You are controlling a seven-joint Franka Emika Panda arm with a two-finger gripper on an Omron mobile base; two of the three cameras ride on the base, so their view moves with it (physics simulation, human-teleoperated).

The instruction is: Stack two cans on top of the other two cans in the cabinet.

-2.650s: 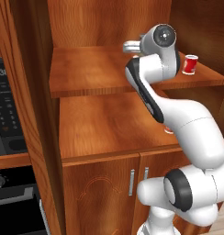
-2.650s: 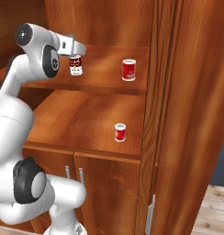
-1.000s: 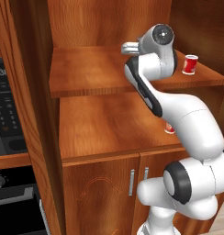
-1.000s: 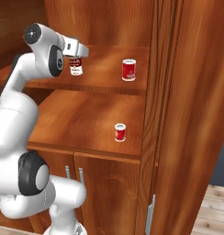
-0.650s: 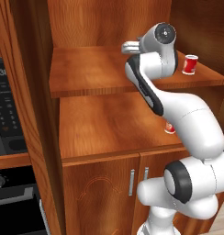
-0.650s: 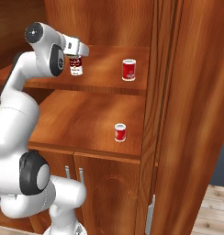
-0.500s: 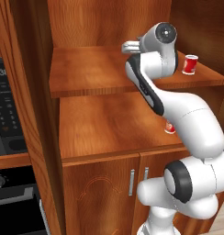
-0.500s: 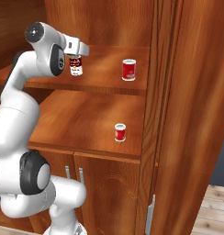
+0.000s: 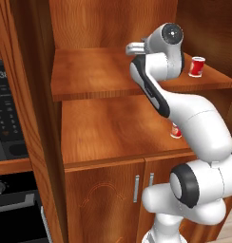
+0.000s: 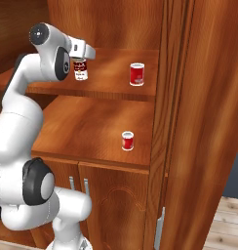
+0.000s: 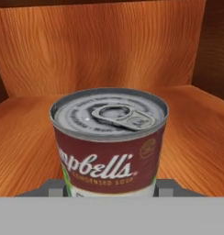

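step: I'm gripping the red-and-white can [image 11: 109,140] on upper shelf [image 10: 111,83] | jaws: clamped on it | next: carry right onto plain red can [image 10: 136,74]

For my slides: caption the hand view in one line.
Gripper shut on the red-over-white can, silver pull-tab lid up, above the cabinet shelf.
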